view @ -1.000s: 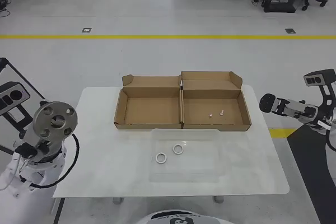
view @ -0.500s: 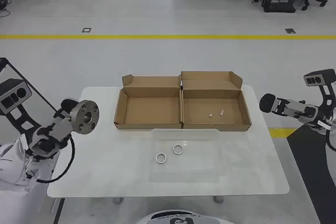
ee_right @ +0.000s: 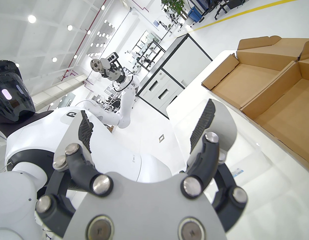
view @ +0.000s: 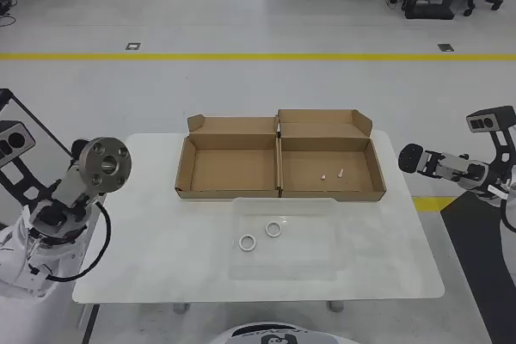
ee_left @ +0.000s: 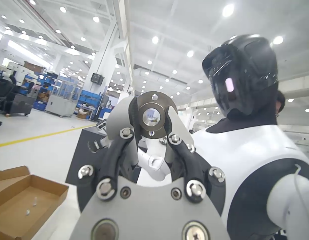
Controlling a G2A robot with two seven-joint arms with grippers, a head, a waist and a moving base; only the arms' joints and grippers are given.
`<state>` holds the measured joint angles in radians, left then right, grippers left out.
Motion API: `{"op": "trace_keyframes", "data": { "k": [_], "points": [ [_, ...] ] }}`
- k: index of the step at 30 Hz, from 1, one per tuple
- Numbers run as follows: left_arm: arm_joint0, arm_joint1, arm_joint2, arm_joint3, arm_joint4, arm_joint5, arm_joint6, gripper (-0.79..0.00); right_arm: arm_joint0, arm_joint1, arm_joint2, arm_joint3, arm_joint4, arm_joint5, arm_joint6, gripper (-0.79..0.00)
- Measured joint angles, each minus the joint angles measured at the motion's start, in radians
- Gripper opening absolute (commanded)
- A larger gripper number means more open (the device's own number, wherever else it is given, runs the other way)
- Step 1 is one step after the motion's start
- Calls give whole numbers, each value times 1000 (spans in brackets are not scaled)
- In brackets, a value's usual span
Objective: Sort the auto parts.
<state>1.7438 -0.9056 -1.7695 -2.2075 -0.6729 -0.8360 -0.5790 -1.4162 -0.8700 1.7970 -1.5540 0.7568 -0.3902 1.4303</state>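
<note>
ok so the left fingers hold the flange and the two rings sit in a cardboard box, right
No: the two rings lie in the clear tray, not in a cardboard box, as the top view shows. The left fingers do hold the flange.

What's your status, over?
Left hand shut on flange, raised beside table's left edge. Right hand open off the right side. Two rings in tray, two bolts in right box. Tray sits before boxes.

Left hand (ee_left: 150, 119) gripping metal flange (ee_left: 161, 103) (round, holed), open cardboard box (ee_left: 27, 196) farther off
</note>
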Motion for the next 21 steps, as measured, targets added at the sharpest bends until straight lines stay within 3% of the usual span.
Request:
{"op": "trace_keyframes", "data": {
  "k": [10, 21],
  "points": [
    [6, -8, -37, 29, -255, 7, -92, -785, 0, 0, 0, 0, 0, 0, 0, 0],
    [-1, -20, -90, 52, -97, 41, -145, -785, 0, 0, 0, 0, 0, 0, 0, 0]
  ]
}}
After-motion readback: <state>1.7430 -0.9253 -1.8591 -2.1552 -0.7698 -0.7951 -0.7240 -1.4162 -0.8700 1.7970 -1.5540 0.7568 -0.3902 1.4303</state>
